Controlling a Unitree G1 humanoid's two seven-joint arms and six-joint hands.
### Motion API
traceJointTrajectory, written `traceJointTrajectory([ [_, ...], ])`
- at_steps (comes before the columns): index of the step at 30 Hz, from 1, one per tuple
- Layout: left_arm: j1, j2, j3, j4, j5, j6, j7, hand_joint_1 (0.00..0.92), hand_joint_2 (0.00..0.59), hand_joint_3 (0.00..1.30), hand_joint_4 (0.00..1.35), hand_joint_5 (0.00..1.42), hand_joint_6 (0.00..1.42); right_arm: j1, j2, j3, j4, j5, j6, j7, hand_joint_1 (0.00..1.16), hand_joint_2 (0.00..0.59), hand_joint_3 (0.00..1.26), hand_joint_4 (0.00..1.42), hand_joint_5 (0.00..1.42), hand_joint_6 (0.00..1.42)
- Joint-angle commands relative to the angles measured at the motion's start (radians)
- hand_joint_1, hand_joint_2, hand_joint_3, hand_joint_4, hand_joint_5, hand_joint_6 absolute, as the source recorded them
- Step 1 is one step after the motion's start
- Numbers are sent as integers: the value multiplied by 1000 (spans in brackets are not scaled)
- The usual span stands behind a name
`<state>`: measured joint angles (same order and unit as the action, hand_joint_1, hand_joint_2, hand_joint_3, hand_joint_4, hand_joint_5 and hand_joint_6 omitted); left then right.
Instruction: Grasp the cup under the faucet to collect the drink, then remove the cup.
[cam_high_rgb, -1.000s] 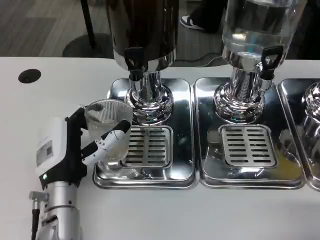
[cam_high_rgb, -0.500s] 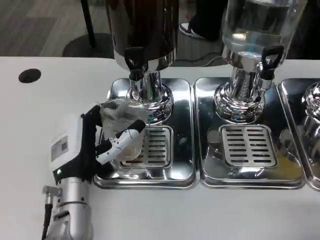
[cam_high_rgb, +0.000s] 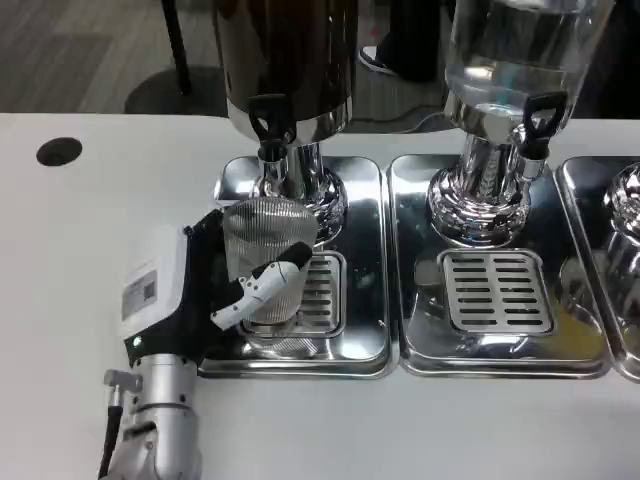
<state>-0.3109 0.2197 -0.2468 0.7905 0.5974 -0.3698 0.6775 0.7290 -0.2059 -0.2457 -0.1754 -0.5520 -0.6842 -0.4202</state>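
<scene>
From the head view I see my left hand (cam_high_rgb: 200, 300) wrapped around the clear ribbed cup (cam_high_rgb: 268, 258), with a white-and-black finger (cam_high_rgb: 262, 288) curled across its front and the rest of the hand against its left side. The cup stands upright over the left part of the slotted grate (cam_high_rgb: 318, 292) in the left drip tray (cam_high_rgb: 355, 345), its mouth just below and slightly in front of the black faucet (cam_high_rgb: 270, 122) of the dark dispenser (cam_high_rgb: 285, 60). I cannot tell whether the cup's base touches the grate or is lifted off it. My silver left forearm (cam_high_rgb: 160, 430) rises from the bottom edge over the white counter (cam_high_rgb: 90, 230). To the right, a clear dispenser (cam_high_rgb: 515, 50) with its own black tap (cam_high_rgb: 538, 118) stands over a second tray (cam_high_rgb: 495, 345).
</scene>
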Motion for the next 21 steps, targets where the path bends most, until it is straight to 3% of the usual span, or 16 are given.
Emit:
traceJointTrajectory([
  [1, -27, -4, 1, -15, 0, -14, 29, 194, 137, 463, 611, 543, 621, 1, 3, -10, 4, 15, -20, 0, 627, 500, 308, 243, 158, 44],
  [21, -7, 5, 6, -41, -3, 0, 15, 173, 129, 462, 508, 513, 628, 4, 8, -16, 24, 30, -45, -1, 623, 499, 308, 249, 158, 44],
])
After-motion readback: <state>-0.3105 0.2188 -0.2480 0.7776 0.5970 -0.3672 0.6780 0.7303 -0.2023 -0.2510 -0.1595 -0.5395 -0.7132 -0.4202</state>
